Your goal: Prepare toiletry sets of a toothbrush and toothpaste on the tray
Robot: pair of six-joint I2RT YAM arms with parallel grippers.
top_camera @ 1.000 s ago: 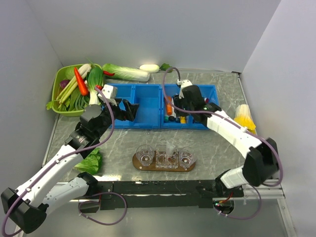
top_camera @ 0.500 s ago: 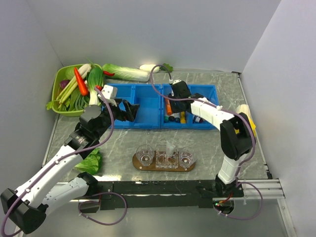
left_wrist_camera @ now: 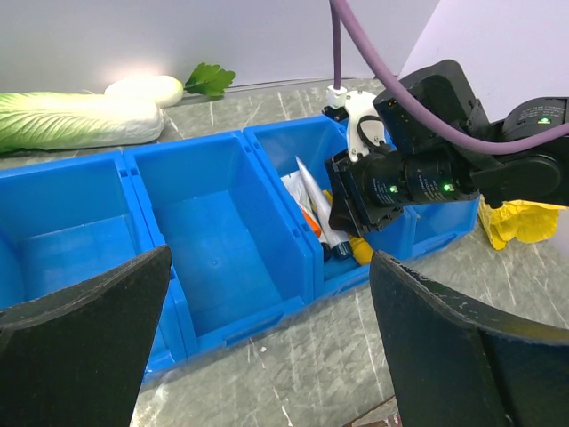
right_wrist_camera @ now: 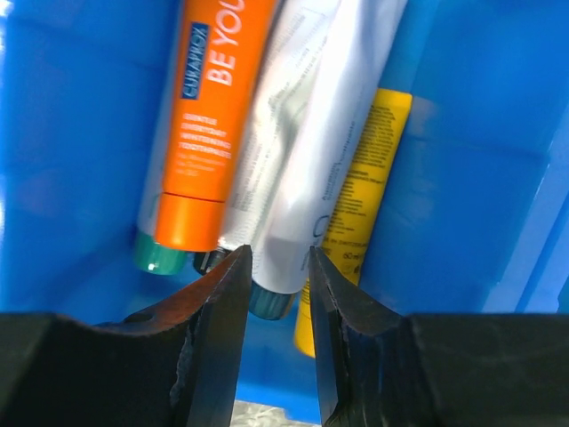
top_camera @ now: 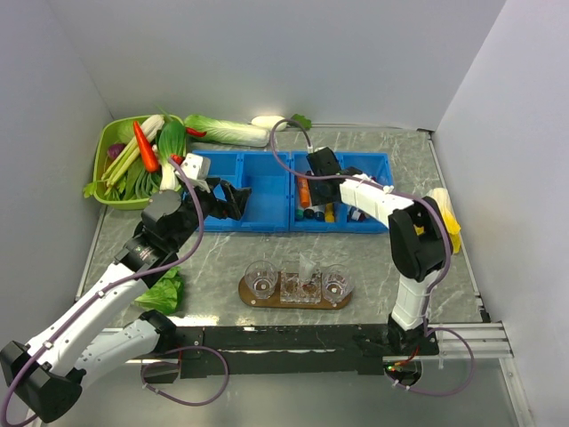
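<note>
Black fingers of the right gripper (right_wrist_camera: 277,256) stand a narrow gap apart, low inside the blue bin (right_wrist_camera: 462,178). They bracket the cap end of the toothpaste (right_wrist_camera: 311,133), a silvery-white tube. The pads look level with its sides, but I cannot tell whether they are pressing it or only flanking it.

Packed against the toothpaste at nine o'clock is a whitish tube with a black cap, with an orange tube (right_wrist_camera: 200,124) beyond it, and at three o'clock a yellow tube (right_wrist_camera: 360,205). All four lie side by side with their caps towards the fingers.

From overhead, the left gripper (left_wrist_camera: 268,267) is at about nine o'clock from the right one. Its jaws are spread wide and hold nothing, above the neighbouring compartments. The tray (top_camera: 247,295) lies at roughly six o'clock from the bin, well apart from it. It carries clear glasses (top_camera: 262,280), and I see no toothpaste on it.

The likely next step is to close on the tube and lift it. The main risk is the grip point. A soft tube held near its tapered end may squeeze out of the pads or swing down as it rises. Because the neighbours are so tight against it, a finger could catch the black-capped tube and pull it up too. A lift that is not straight could also scrape the bin wall. At the tray, a dangling tube could knock a glass.
</note>
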